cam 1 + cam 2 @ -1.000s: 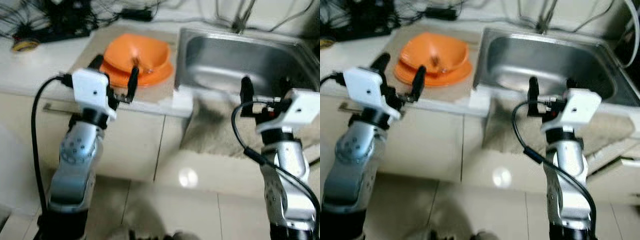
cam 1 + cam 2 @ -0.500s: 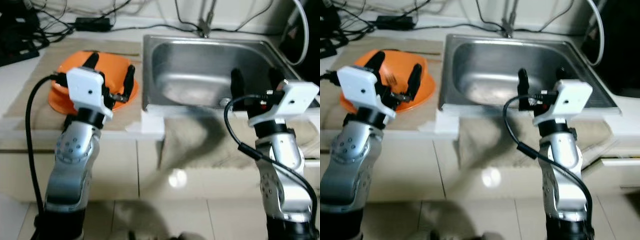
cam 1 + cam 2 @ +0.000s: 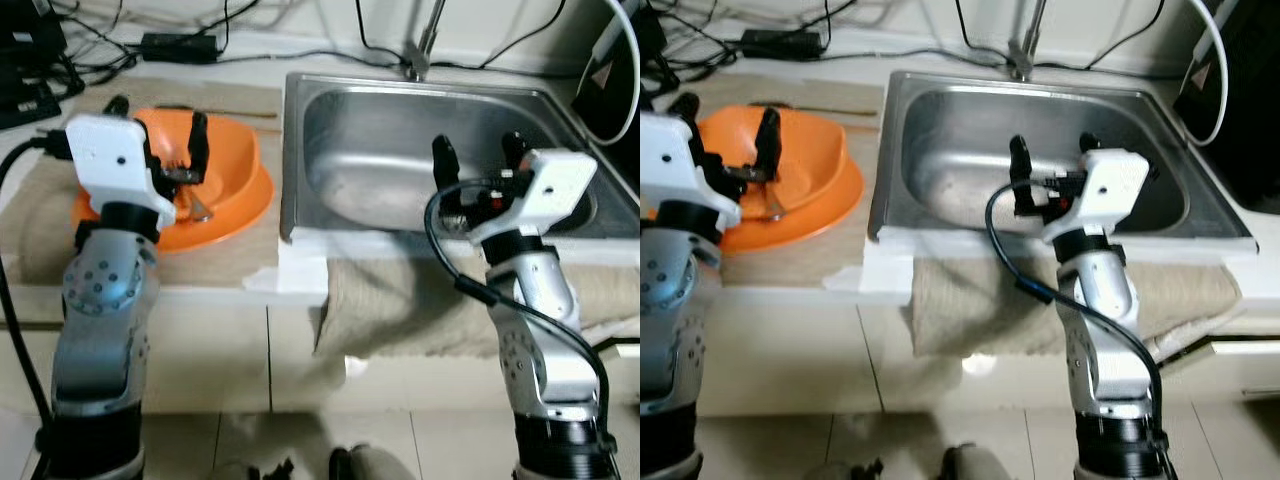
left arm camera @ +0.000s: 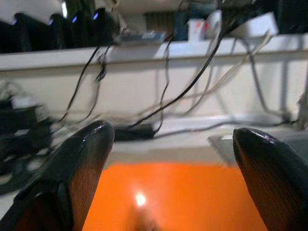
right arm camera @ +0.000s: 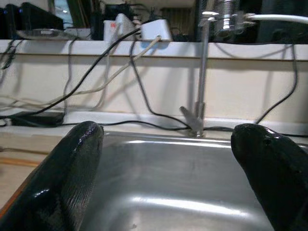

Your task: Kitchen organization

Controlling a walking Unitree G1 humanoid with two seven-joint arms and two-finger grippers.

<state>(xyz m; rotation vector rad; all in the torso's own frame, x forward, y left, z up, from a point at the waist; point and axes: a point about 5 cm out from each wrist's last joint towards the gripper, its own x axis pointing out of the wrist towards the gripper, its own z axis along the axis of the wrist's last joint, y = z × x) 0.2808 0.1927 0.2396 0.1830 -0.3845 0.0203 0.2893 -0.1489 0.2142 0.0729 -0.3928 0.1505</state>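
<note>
An orange bowl (image 3: 215, 180) is sitting on an orange plate (image 3: 235, 215) on the counter (image 3: 200, 265), just beside the left rim of the sink (image 3: 420, 140) and near the counter's front edge. Something small and metallic is lying inside the bowl, too blurred to identify.

The left gripper (image 3: 155, 125) is hovering over the bowl with its two black fingers (image 4: 82, 163) spread wide apart and nothing between them; in the left wrist view the orange of the bowl is showing in the gap below the fingertips.

The right gripper (image 3: 472, 160) is hanging over the front part of the stainless sink basin, its fingers (image 5: 72, 168) likewise standing wide apart and gripping nothing. The right wrist view is looking across the basin toward the faucet (image 5: 202, 72) at the sink's back rim.

A beige cloth (image 3: 420, 300) is draping over the counter's front edge below the sink. Black cables (image 3: 250, 45) and a power adapter (image 3: 180, 45) are lying along the counter's back edge, behind the bowl.
</note>
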